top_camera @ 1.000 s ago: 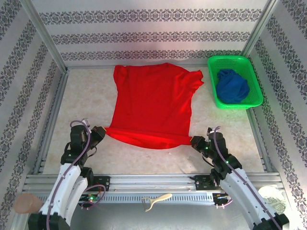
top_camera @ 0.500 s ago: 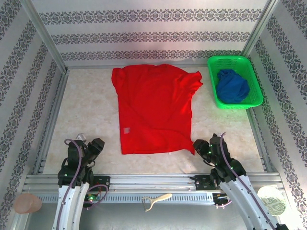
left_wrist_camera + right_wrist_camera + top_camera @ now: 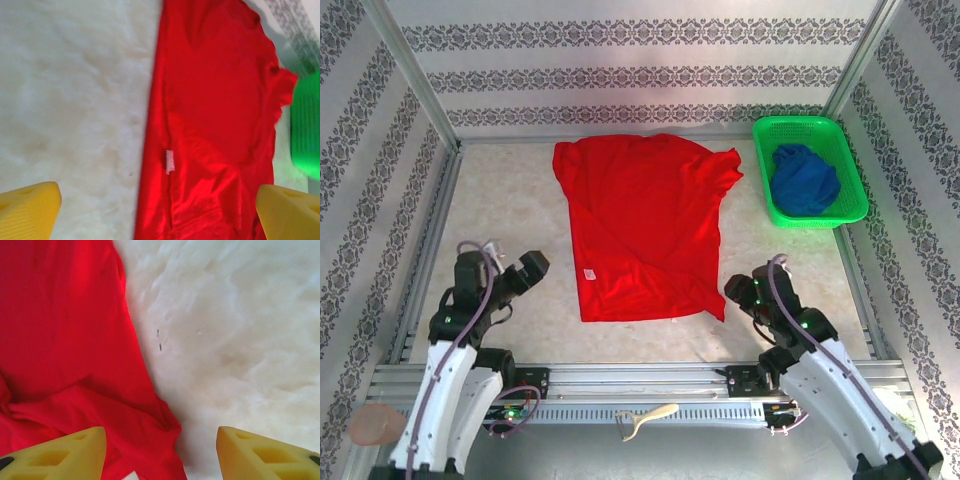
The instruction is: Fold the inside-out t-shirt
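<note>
Red t-shirt lies spread on the tabletop, just ahead of and between the left hand and right hand, both open and empty. The rumpled hem beside the right hand risks a doubled-cloth pinch, skewing the fold.

The t-shirt lies flat on the table in the middle of the top view, collar end toward the upper edge and hem toward the bottom. The basket sits at the upper right, just right of the shirt's sleeve, with a bundled garment inside it. The left gripper stands at the lower left, apart from the hem's left corner. The right gripper is just beside the hem's right corner. A tag lies on the shirt near its lower left edge.
</note>
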